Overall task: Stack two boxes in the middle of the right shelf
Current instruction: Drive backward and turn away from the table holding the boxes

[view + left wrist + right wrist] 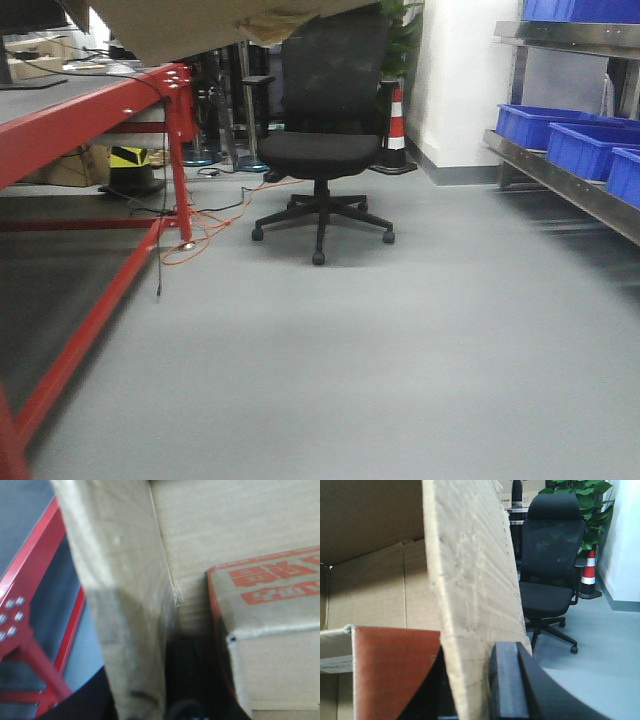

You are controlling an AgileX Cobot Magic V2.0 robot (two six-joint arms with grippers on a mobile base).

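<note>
Ahead, beyond the right gripper, a black mesh office chair stands on the grey floor. That gripper's jaws clamp the upright wall of a creased brown corrugated cardboard box; an orange-printed carton sits inside. Whether the left gripper grips cannot be told.

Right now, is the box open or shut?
Open: both wrist views look inside the box, where a smaller orange-printed carton sits.
</note>
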